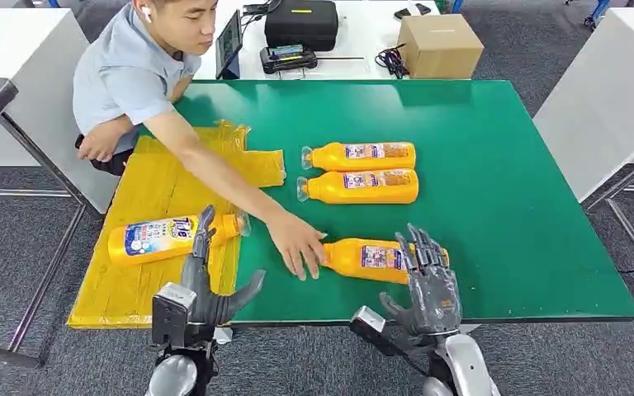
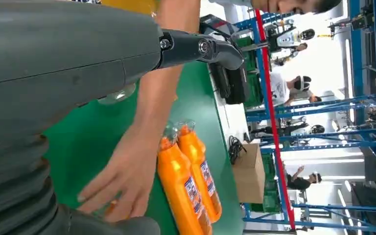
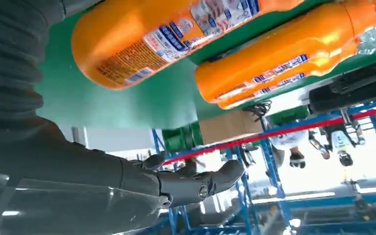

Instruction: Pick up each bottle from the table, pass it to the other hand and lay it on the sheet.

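- From the head view we see four orange bottles lying on their sides, long axes running left-right across the green desk (image 1: 503, 206).
- One bottle on the yellow sheet (image 1: 157, 194) lies near our left robot hand (image 1: 202, 285), its cap end pointing right; this bottle on the sheet (image 1: 169, 238) shows a blue-and-white label.
- The near bottle (image 1: 371, 258) lies at the desk's front, neck toward the left, where a person's hand (image 1: 297, 243) rests on its cap end.
- Our right robot hand (image 1: 429, 280) stands with fingers spread, holding nothing, at the near bottle's base; whether it touches, we cannot tell.
- Our left robot hand is likewise spread and empty.
- The two far bottles (image 1: 359, 172) lie side by side, touching, caps pointing left.
- The right wrist view adds the near bottle's printed base end (image 3: 142, 39) close up.
- The left wrist view shows the person's fingers (image 2: 122, 181) beside the two far bottles.
- Beyond the desk sits a cardboard box (image 1: 439, 45).
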You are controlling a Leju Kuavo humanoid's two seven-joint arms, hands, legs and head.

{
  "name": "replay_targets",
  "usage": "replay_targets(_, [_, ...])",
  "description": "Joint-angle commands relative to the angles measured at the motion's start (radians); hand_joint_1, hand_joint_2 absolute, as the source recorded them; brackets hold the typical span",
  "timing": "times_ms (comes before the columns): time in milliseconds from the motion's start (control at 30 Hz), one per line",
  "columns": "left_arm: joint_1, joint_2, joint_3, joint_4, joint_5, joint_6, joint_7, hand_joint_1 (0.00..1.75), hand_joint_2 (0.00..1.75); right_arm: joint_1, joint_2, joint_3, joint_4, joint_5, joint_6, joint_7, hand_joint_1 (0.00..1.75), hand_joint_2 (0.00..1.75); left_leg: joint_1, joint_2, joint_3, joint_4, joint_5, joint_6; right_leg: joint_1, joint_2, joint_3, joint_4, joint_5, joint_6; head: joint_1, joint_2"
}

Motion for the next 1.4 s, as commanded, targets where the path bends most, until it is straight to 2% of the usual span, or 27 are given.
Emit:
replay_targets(33, [-0.009,0.005,-0.024,0.018,-0.003,0.004,0.012,0.00,1.75,-0.066,-0.050,0.051,0.090,-0.018,0.051,0.043,0.00,1.75,0.001,0.002,0.002,0.000,-0.001,-0.001,0.001,0.001,0.002,-0.001,0.000,-0.002,0.000,0.000])
replay_targets(300, [-0.009,0.005,-0.024,0.018,-0.003,0.004,0.012,0.00,1.75,-0.066,-0.050,0.051,0.090,-0.018,0.051,0.043,0.00,1.75,0.001,0.001,0.003,0.000,-0.001,-0.002,0.001,0.001,0.003,-0.001,-0.001,-0.002,0.000,0.000])
replay_targets(367, [-0.008,0.008,-0.028,0.017,-0.017,0.012,0.017,0.00,1.75,-0.069,-0.051,0.046,0.091,-0.054,0.099,0.059,0.00,1.75,0.001,0.001,0.002,0.000,-0.001,-0.002,0.001,0.001,0.002,-0.001,0.000,-0.002,0.000,0.000])
replay_targets(667, [-0.027,0.013,-0.066,0.058,-0.022,-0.001,0.035,0.00,1.75,-0.274,-0.073,0.032,0.245,-0.118,0.216,0.071,0.00,1.75,0.001,0.003,0.002,-0.001,0.000,-0.001,0.001,0.002,0.002,-0.001,0.001,-0.002,0.000,0.000])
replay_targets(867, [-0.056,0.010,-0.073,0.103,-0.025,0.009,0.074,0.00,1.75,-0.347,-0.069,0.039,0.360,-0.198,0.305,0.085,0.00,1.75,0.001,0.002,0.004,-0.001,0.000,-0.002,0.001,0.002,0.003,-0.002,0.001,-0.002,0.000,0.000])
replay_targets(1067, [-0.073,0.012,-0.094,0.121,-0.028,-0.002,0.082,0.00,1.75,-0.438,-0.069,0.047,0.471,-0.209,0.316,0.087,0.00,1.75,0.001,0.003,0.004,0.000,0.000,-0.002,0.001,0.002,0.004,-0.001,0.001,-0.002,0.000,0.000])
replay_targets(1400, [-0.081,0.018,-0.111,0.173,-0.060,-0.006,0.133,0.00,1.75,-0.413,-0.088,0.064,0.512,-0.231,0.356,0.086,0.00,1.75,0.000,0.000,0.003,-0.001,0.000,-0.001,0.000,0.000,0.003,-0.001,0.000,-0.002,0.000,0.000])
